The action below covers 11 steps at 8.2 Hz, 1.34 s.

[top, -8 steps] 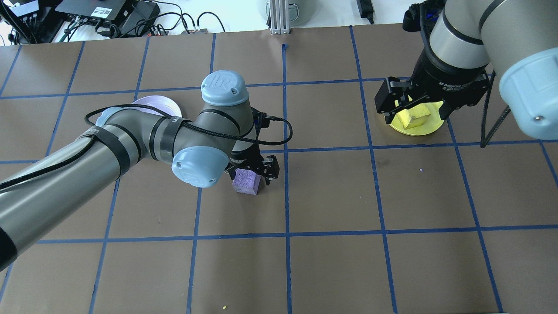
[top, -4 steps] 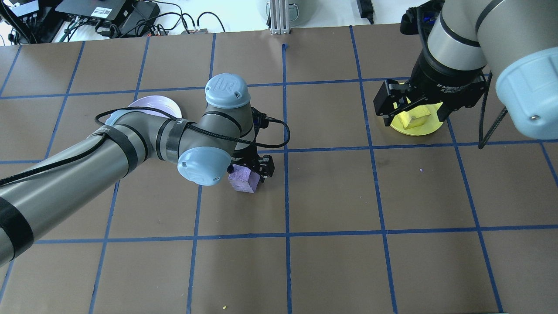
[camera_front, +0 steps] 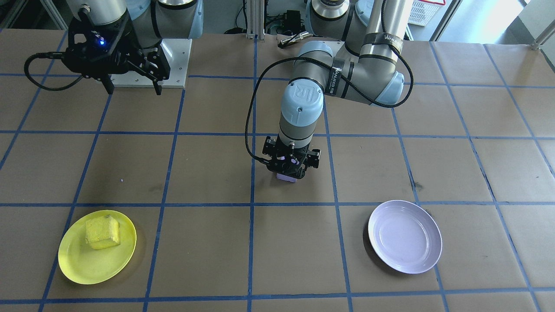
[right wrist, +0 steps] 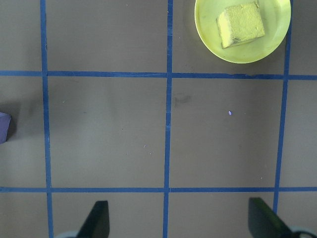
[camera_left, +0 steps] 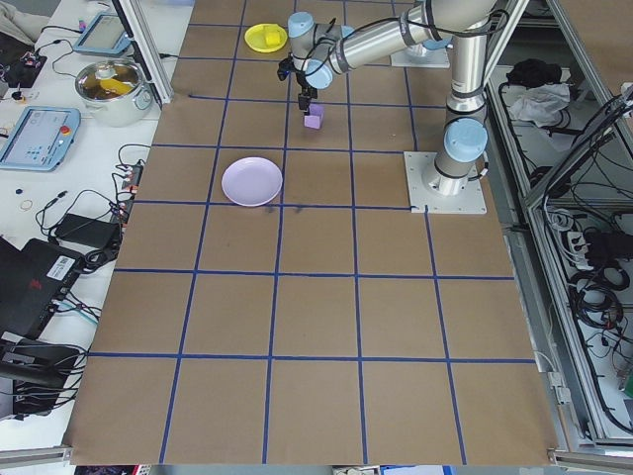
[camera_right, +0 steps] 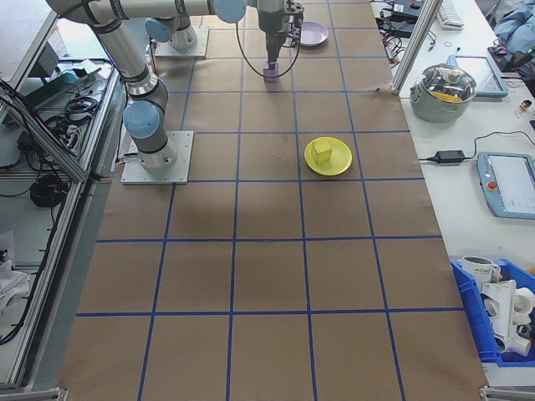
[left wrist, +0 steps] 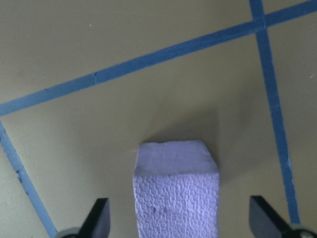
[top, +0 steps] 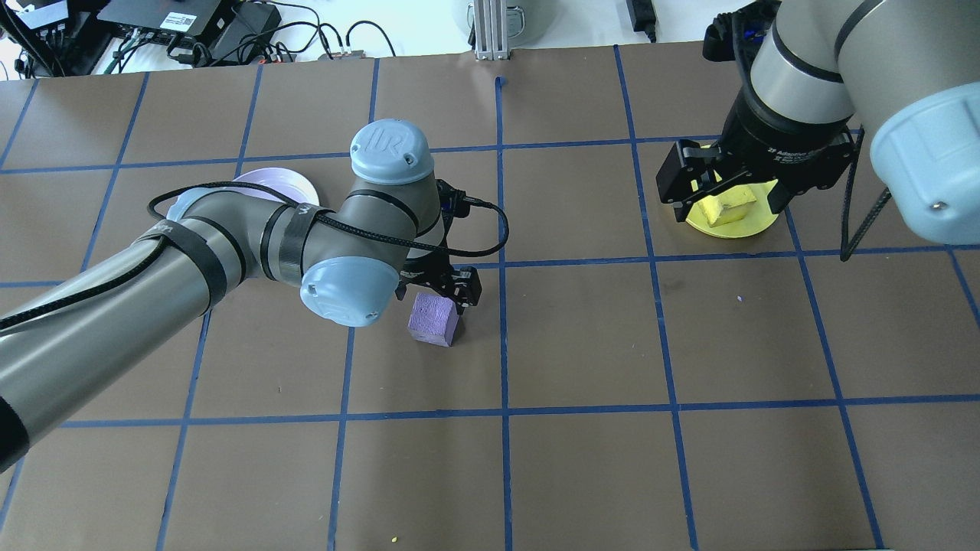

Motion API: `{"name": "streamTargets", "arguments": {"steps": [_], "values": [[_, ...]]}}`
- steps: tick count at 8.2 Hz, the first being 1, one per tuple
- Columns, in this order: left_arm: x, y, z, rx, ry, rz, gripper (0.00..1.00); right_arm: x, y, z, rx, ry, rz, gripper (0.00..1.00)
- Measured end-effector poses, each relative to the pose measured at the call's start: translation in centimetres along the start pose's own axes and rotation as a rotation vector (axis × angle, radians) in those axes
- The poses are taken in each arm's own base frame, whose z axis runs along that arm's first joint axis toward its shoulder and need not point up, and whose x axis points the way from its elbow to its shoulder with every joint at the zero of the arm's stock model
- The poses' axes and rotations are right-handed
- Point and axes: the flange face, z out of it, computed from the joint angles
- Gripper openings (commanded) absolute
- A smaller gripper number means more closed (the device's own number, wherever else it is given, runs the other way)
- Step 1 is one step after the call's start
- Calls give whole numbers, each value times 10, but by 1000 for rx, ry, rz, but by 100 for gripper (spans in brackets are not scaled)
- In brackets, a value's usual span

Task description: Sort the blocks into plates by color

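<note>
The light purple block [top: 434, 320] sits on the brown table, between the fingers of my left gripper [top: 438, 292] and touching neither. The left wrist view shows that block [left wrist: 176, 196] with a wide gap on each side, so the gripper is open. The yellow block [camera_front: 102, 232] lies in the yellow plate [camera_front: 78, 264]. My right gripper [camera_front: 132, 89] hangs open and empty above the table, near the yellow plate [top: 735, 227]. The lavender plate [camera_front: 405, 236] holds nothing and lies beyond my left arm, which partly covers it [top: 268, 184] in the overhead view.
Blue tape lines divide the brown table into squares. Cables and electronics [top: 191, 23] lie past the far edge. A metal post [top: 492, 30] stands at the far middle. The left arm's elbow and cable [top: 337, 229] hang over the table between the purple block and the lavender plate.
My left gripper has shifted slightly toward the far side, leaving more of the purple block's top showing. The right arm stayed still.
</note>
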Motion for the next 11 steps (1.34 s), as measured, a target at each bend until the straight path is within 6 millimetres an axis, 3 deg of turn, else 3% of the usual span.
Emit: {"name": "streamTargets", "arguments": {"steps": [3, 4, 5, 6, 9, 11], "values": [[0, 0, 7, -22, 0, -1, 100, -1, 1, 0, -1, -2, -2, 100], [-1, -2, 15, -37, -2, -1, 92, -1, 1, 0, -2, -2, -2, 100], [-1, -4, 23, -50, -3, -2, 64, -1, 1, 1, -3, -1, -3, 100], [-1, -5, 28, -57, -3, -2, 4, -1, 1, 1, -4, 0, -3, 100], [-1, -6, 31, -66, 5, -2, 0, -1, 4, 6, -12, 2, -4, 100], [-4, -1, 13, -73, 2, -9, 0, -1, 6, 10, -16, 5, -4, 100]]}}
